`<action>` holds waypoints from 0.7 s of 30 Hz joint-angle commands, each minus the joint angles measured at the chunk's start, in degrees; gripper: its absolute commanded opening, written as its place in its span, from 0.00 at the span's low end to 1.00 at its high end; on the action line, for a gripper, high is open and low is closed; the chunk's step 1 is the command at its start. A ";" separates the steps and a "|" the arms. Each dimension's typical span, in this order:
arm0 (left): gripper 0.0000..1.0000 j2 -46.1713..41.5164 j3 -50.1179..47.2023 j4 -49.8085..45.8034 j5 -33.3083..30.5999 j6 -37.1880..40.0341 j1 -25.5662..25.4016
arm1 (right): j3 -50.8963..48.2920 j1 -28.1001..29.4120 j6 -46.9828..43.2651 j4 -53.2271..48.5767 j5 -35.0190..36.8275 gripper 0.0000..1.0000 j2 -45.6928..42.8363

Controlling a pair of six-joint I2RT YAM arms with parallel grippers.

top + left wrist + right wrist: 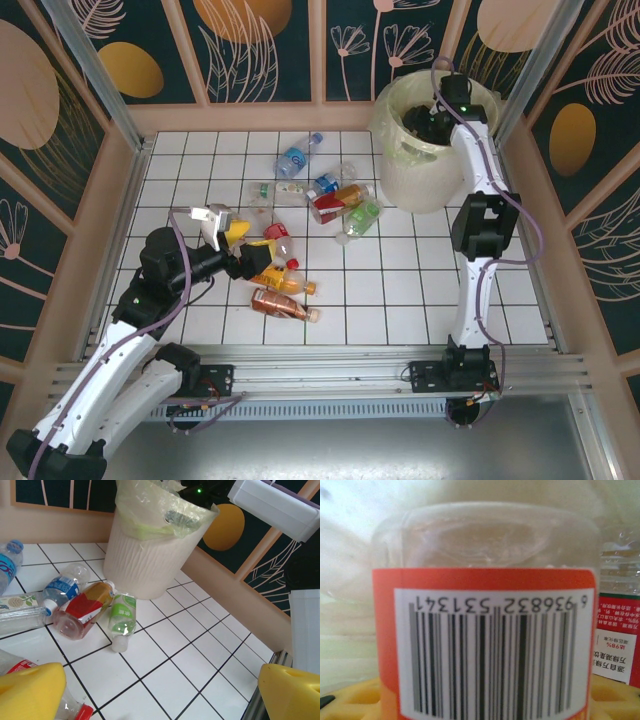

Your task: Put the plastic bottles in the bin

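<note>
R gripper [432,118] down in the bin [405,180], orange-label bottle [485,630] betw its yellow pads [355,702]; gripping or letting go, can't tell. L gripper [161,692] wide open, empty, by the loose bottles [335,200]. Risks: liner bag [150,515] could snag R coming out, and bottles may roll on the slick white tile [420,290]. Teal leaf-print walls [260,50] all round.

Bottles [340,203] left of bin [415,182]

Bright, even light leaves only faint shadows on the white worktop [400,290], while the right wrist's close bottle [490,645] blurs toward twelve o'clock and nine o'clock washes out.
</note>
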 commanded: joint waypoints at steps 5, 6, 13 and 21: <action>0.99 0.17 0.21 0.35 -0.25 0.54 -0.25 | 3.19 -0.11 -0.65 -2.24 -1.53 0.71 0.71; 0.99 0.13 0.20 0.35 -0.24 0.46 -0.25 | 3.46 -0.16 -0.55 -2.31 -1.32 0.72 0.58; 0.98 -0.04 0.21 0.35 -0.16 0.45 -0.25 | 5.52 -0.38 -0.12 -2.73 -1.26 0.81 -0.80; 0.99 -0.13 0.27 0.18 -0.01 0.53 -0.25 | 4.65 -0.68 -0.79 -0.88 0.07 0.82 -6.17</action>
